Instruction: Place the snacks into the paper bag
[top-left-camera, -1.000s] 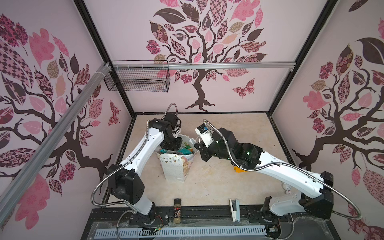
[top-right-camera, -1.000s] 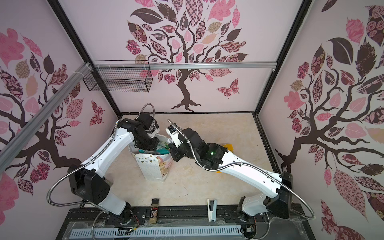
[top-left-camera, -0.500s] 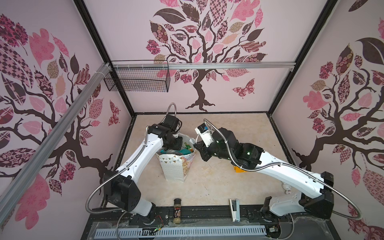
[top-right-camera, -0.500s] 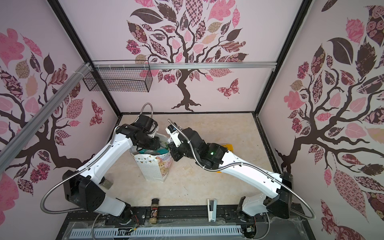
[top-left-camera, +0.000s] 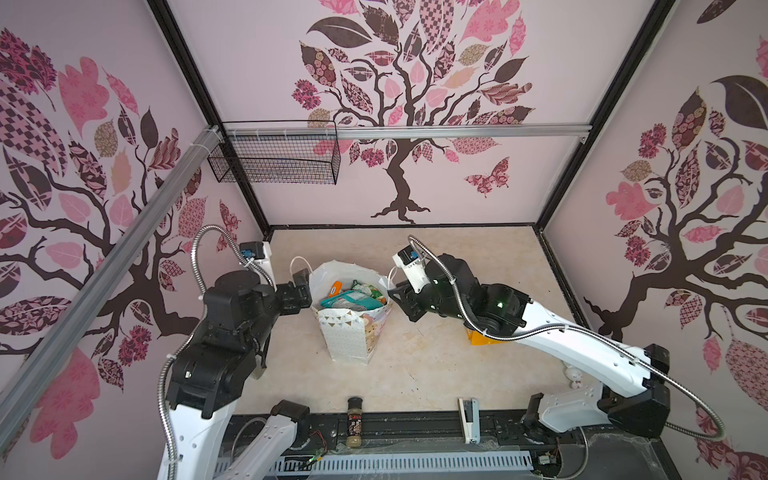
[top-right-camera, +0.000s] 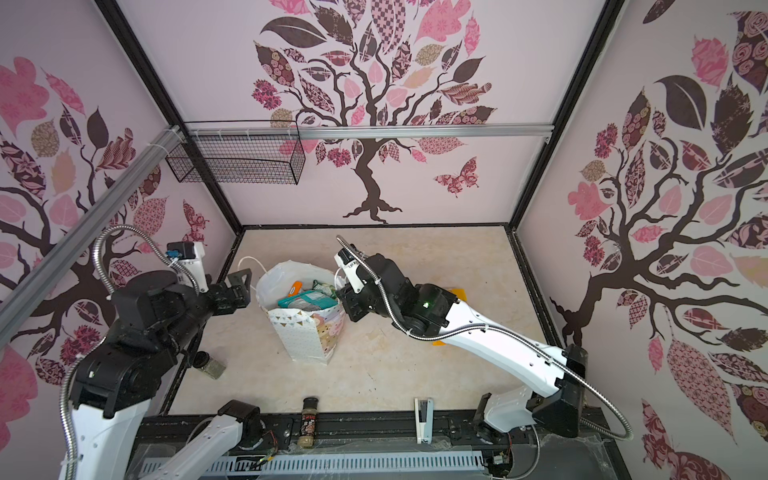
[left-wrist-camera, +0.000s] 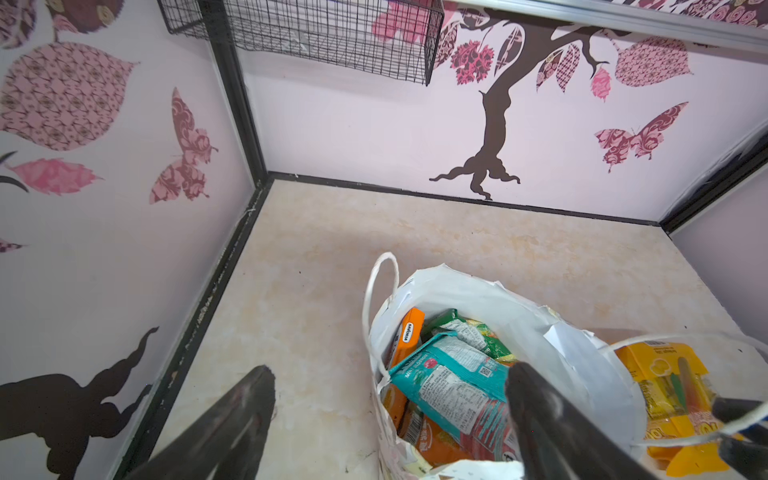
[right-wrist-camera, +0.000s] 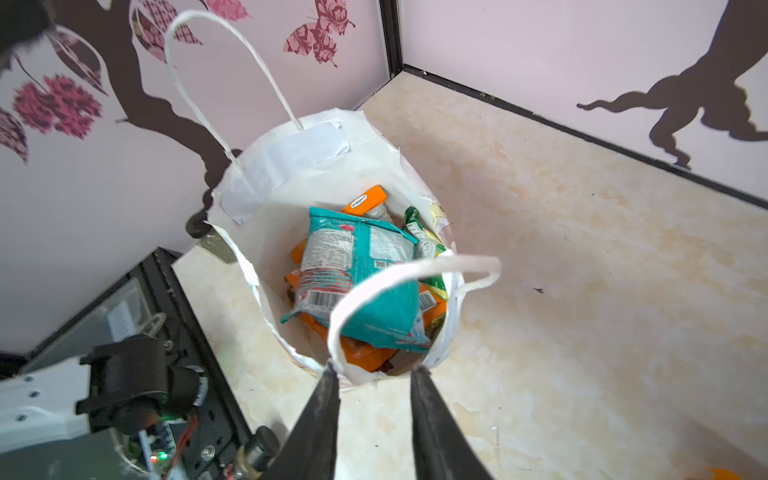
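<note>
Right wrist view looks into the upright paper bag (right-wrist-camera: 291, 166), where a teal packet (right-wrist-camera: 357, 266) tops orange and green ones — most snacks look packed. The right fingers (right-wrist-camera: 320, 415) stand partly apart at its rim and the left fingers (left-wrist-camera: 232, 419) wide apart, both empty — a yellow packet (left-wrist-camera: 660, 374) lies outside on the table (left-wrist-camera: 332, 257), not yet packed.

Overhead pair; wrist views onto bag (right-wrist-camera: 257, 232)

Pink walls (top-left-camera: 291, 203) — tree decals (top-left-camera: 399, 183), beige floor (top-left-camera: 436, 365), wire basket (top-left-camera: 274, 160)

My pincer (left-wrist-camera: 388, 372) gapes wide by the paper bag (left-wrist-camera: 478, 286), snacks (left-wrist-camera: 449, 374) heaped inside; a yellow packet (left-wrist-camera: 665, 382) lies just beyond.
</note>
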